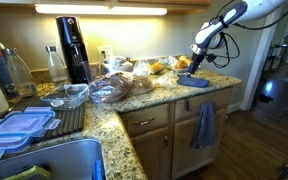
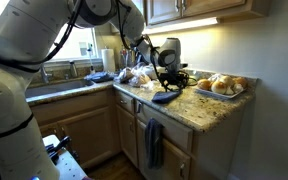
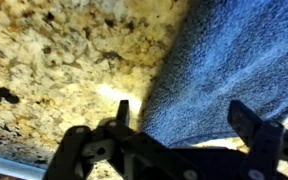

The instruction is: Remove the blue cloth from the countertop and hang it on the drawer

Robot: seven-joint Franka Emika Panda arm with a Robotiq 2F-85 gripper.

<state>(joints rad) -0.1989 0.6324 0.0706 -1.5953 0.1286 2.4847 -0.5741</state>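
A blue cloth (image 1: 193, 79) lies flat on the speckled granite countertop (image 1: 134, 104) near its front corner; it also shows in an exterior view (image 2: 166, 96) and fills the right of the wrist view (image 3: 239, 60). My gripper (image 1: 196, 63) is just above it, fingers spread open to either side of the cloth's edge (image 3: 189, 118). It holds nothing. A second blue cloth (image 1: 203, 125) hangs on the drawer front (image 1: 195, 105) below; it also shows in an exterior view (image 2: 153, 143).
A tray of baked goods (image 2: 222, 86) stands beside the cloth. Bagged food (image 1: 114, 87), a glass bowl (image 1: 70, 96), a black soda maker (image 1: 72, 47) and plastic lids (image 1: 19, 125) crowd the counter. A sink (image 1: 54, 160) is at the near left.
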